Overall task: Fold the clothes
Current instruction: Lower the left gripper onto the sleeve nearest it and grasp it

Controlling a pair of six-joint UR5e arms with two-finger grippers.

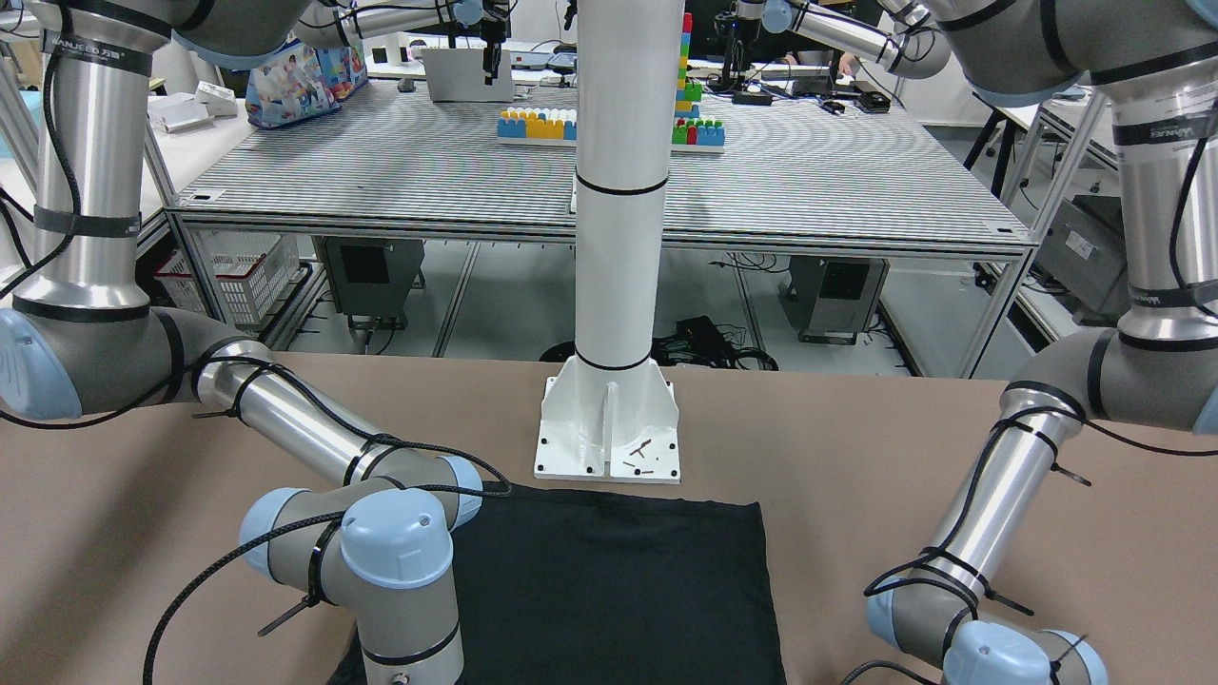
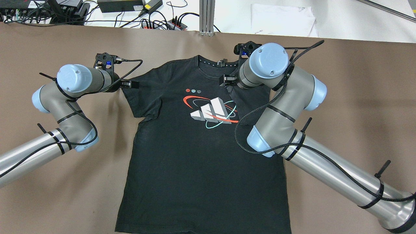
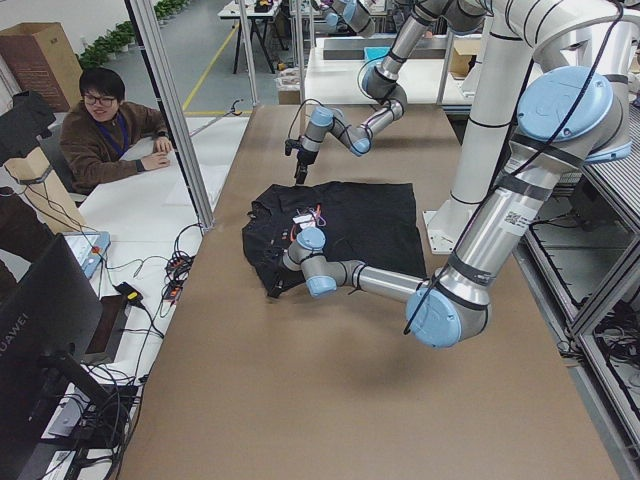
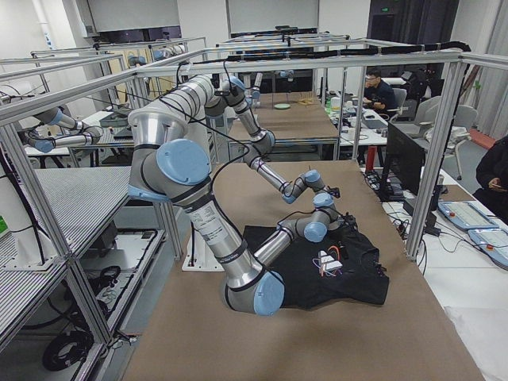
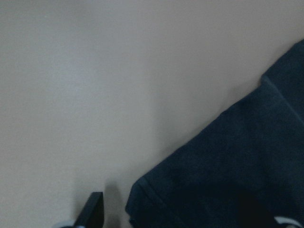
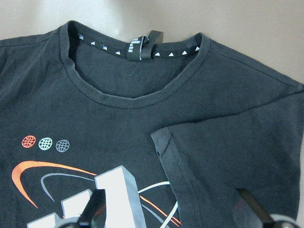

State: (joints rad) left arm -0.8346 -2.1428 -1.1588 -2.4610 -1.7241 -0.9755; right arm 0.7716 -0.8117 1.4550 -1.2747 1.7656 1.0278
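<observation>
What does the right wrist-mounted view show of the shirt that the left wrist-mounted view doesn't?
Right wrist only: the collar, neck label, printed logo and a sleeve folded in over the chest. Left wrist only: the other sleeve, not folded in. Both: the black T-shirt on the table, with the right tool and left tool open.

Brown table (image 2: 357, 97), black T-shirt (image 2: 195, 169) flat — white pedestal (image 1: 609, 433)

Left pincer (image 5: 190, 219) and right pincer (image 6: 173, 213) both point down, only the left held low; jaws of each spread apart.
</observation>
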